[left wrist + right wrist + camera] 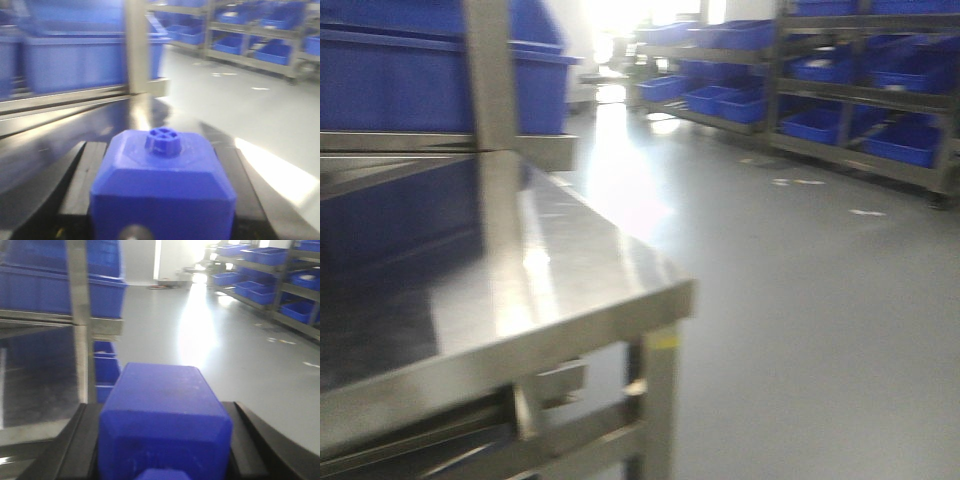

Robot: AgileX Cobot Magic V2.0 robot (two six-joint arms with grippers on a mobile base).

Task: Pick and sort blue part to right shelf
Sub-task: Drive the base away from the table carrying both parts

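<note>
In the left wrist view a blue part point(162, 190), a block with a round knob on top, sits between black fingers point(86, 172), and my left gripper point(161, 147) is shut on it. A second blue part point(165, 390), smooth-topped, fills the right wrist view, with my right gripper point(162, 410) shut on it between black fingers point(75, 440). The right shelf point(430, 140), a steel-railed rack with large blue bins point(400, 70), stands close at the upper left behind a steel post point(495, 120). Neither gripper shows in the front view. All views are blurred.
A stainless steel table point(570, 290) fills the lower left, its corner near the middle of the front view. Grey floor point(800, 300) spreads to the right. Far racks with smaller blue bins point(860, 110) line the back right.
</note>
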